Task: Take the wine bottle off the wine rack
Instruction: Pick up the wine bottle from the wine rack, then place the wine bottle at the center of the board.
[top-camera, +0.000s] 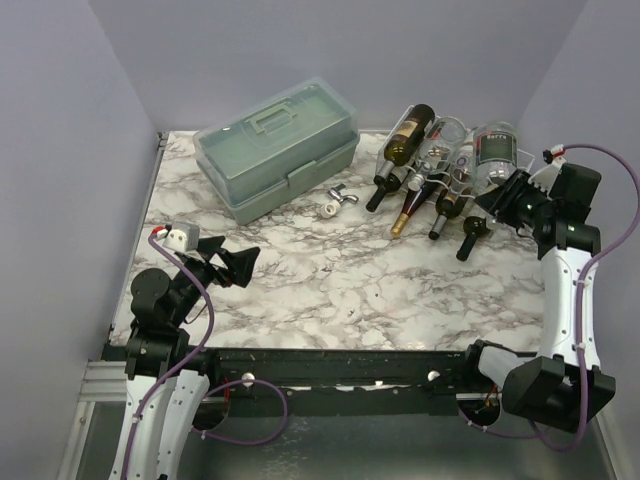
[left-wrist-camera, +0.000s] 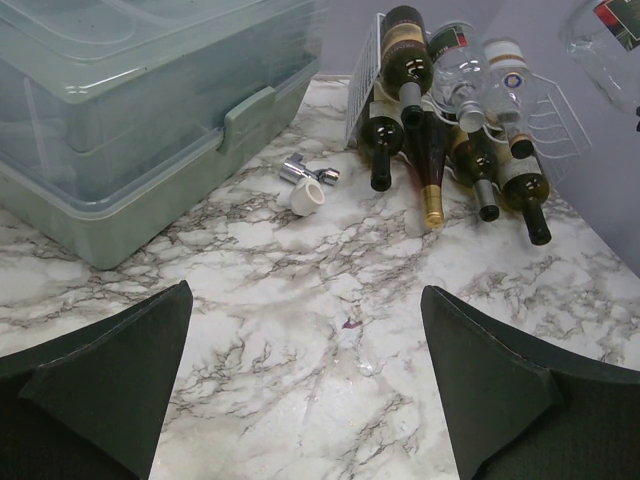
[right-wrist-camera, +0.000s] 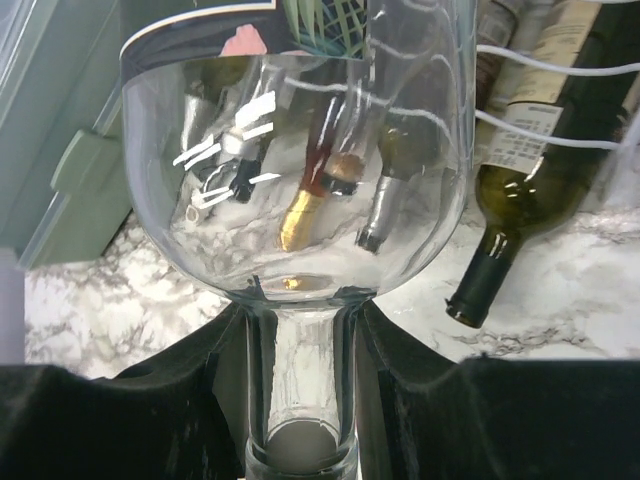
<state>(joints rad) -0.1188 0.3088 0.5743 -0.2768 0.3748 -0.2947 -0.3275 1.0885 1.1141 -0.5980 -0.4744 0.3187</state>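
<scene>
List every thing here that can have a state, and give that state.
toolbox: lid shut.
wine rack: loaded with bottles.
clear bottle: lifted off the rack, neck gripped.
right gripper: jaws shut on the clear bottle's neck.
left gripper: jaws open, empty.
pipe fitting: lying free, untouched.

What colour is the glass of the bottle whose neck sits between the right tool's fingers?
Colourless: a clear glass wine bottle. Right wrist view shows it best.
</scene>
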